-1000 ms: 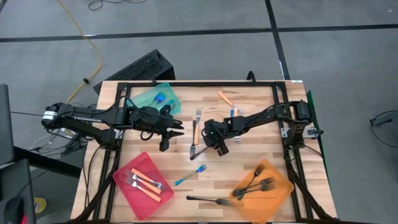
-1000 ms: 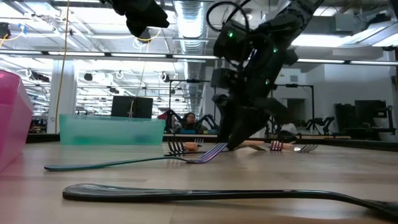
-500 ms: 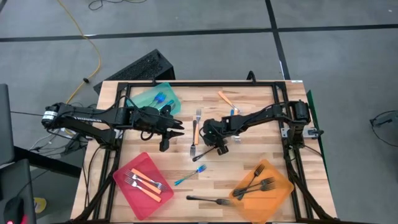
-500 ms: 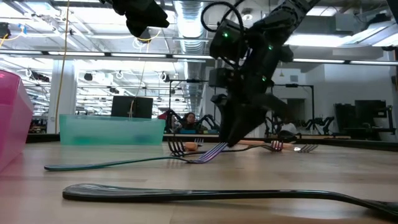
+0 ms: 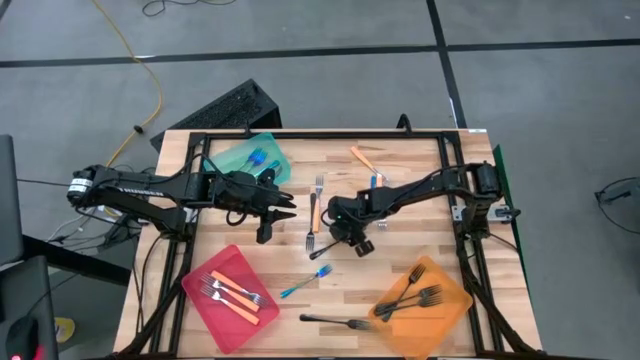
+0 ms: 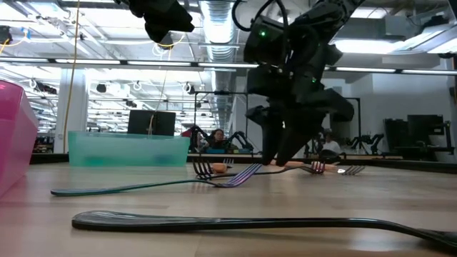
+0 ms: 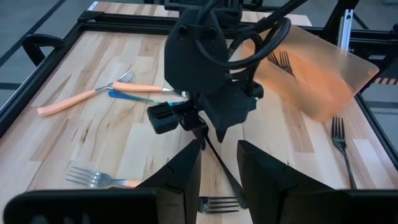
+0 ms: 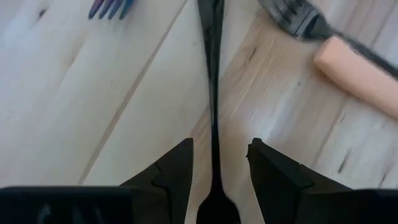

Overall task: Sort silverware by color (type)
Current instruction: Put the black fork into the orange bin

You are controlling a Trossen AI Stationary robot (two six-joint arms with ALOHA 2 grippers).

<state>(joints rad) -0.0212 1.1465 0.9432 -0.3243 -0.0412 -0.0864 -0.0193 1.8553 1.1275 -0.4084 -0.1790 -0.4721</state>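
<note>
A black fork (image 5: 322, 247) lies mid-table beside an orange-handled fork (image 5: 314, 212). My right gripper (image 5: 338, 240) slants down over its head end and is part open. My left gripper (image 5: 287, 207) hangs open above the table's left half, nothing between its fingers (image 7: 186, 168). A blue fork (image 5: 303, 283) and another black fork (image 5: 335, 322) lie flat nearer the front edge. Forks also lie in the teal tray (image 5: 240, 155), the red tray (image 5: 205, 300) and the orange tray (image 5: 450, 300). My right gripper has the black fork's head end (image 8: 215, 205) between its two open fingers, with a gap on each side. The fingers come slanting down from the table's right and lie along the fork. Its tines (image 7: 217, 204) rest on the table.
An orange-handled fork (image 5: 364, 157) and a blue fork (image 5: 376, 181) lie at the far middle. A black frame (image 5: 330, 133) runs round the table top. Bare wood shows between the red and orange trays.
My right gripper has tipped more upright over the black fork and risen a little. The fork's tines stay on the table where they were.
</note>
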